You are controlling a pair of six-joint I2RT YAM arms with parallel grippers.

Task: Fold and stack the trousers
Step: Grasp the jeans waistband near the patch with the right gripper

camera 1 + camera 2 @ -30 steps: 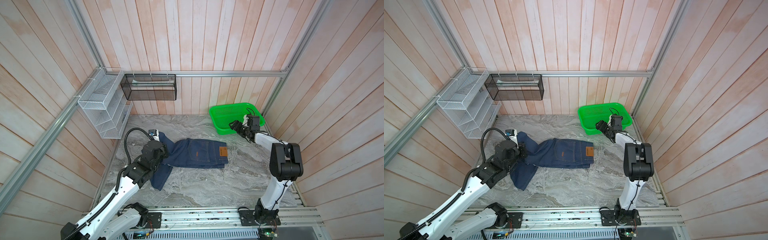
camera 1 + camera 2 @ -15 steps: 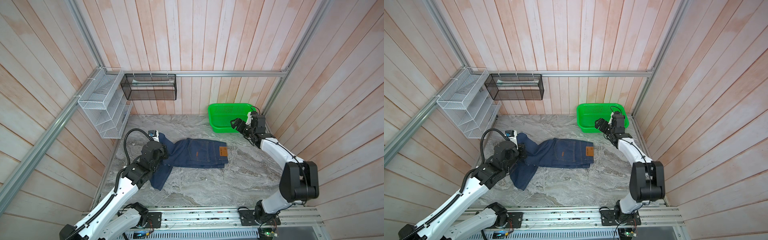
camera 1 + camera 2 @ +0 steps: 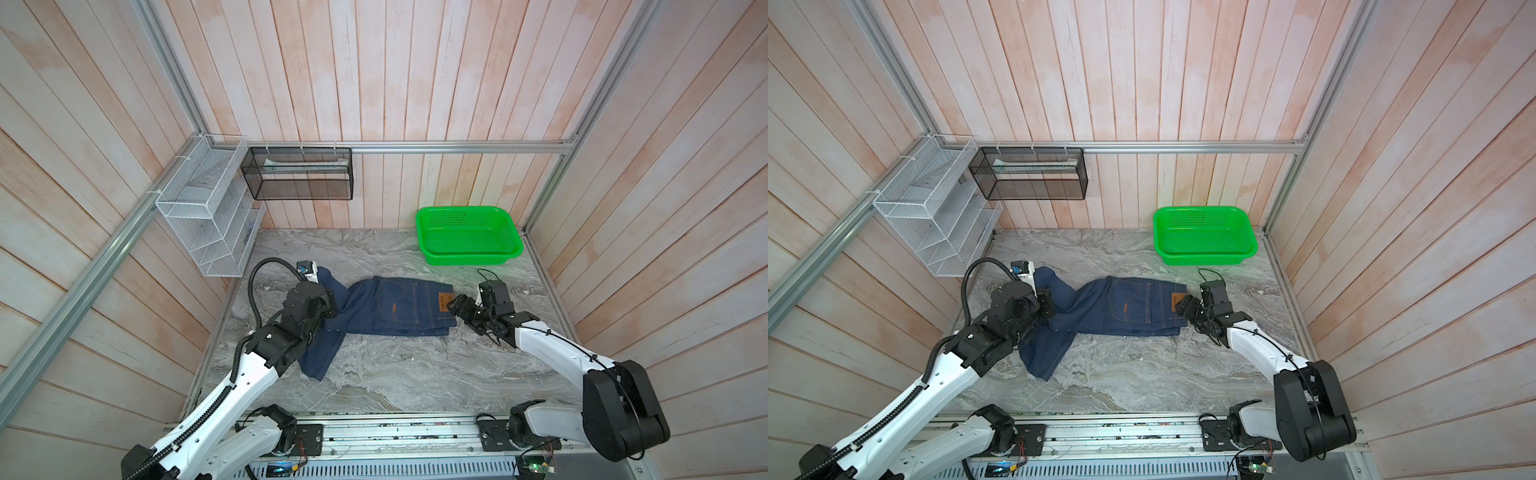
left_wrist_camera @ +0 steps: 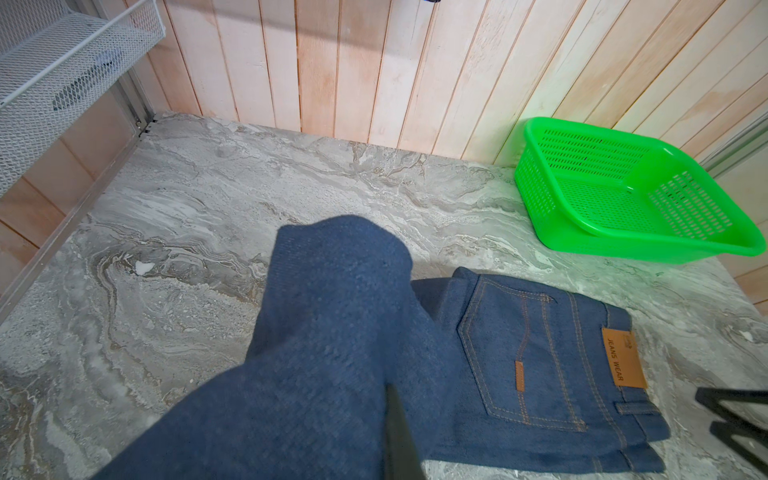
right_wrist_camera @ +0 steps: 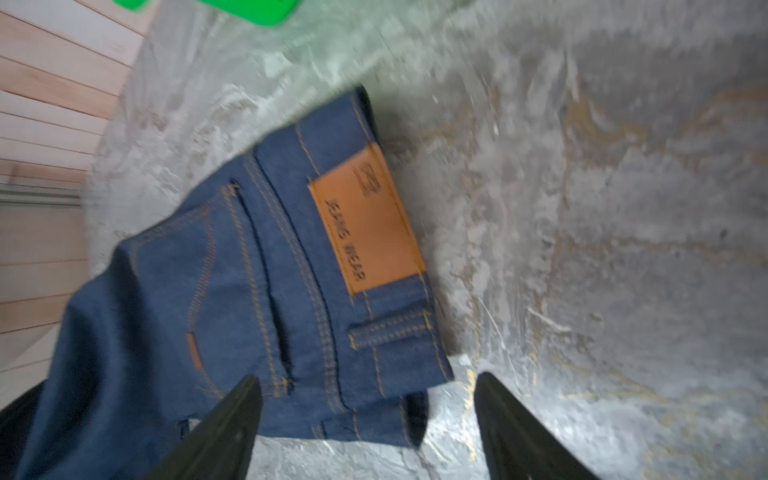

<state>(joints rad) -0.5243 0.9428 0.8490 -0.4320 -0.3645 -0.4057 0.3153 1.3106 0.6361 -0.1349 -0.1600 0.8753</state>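
The trousers (image 3: 399,309) (image 3: 1129,307), dark navy jeans with tan stitching, lie across the middle of the marble table, waistband and brown patch (image 5: 368,224) toward the right. My left gripper (image 3: 333,309) (image 3: 1051,308) is shut on a bunched trouser leg (image 4: 332,332), held raised at the left end; one dark finger (image 4: 395,432) shows through the cloth. The other leg trails toward the front. My right gripper (image 3: 454,306) (image 5: 369,380) stands open at the waistband's near corner, a finger on each side of it, just above the cloth.
A green plastic basket (image 3: 469,252) (image 3: 1204,254) (image 4: 623,245) sits at the back right of the table. A white wire rack (image 3: 208,224) and a black mesh shelf (image 3: 299,174) hang on the walls at the back left. Bare marble (image 3: 415,374) lies in front of the trousers.
My right arm has swung from the green basket forward and down to the trousers' waistband end. The left gripper has kept its hold on the leg in the same place.
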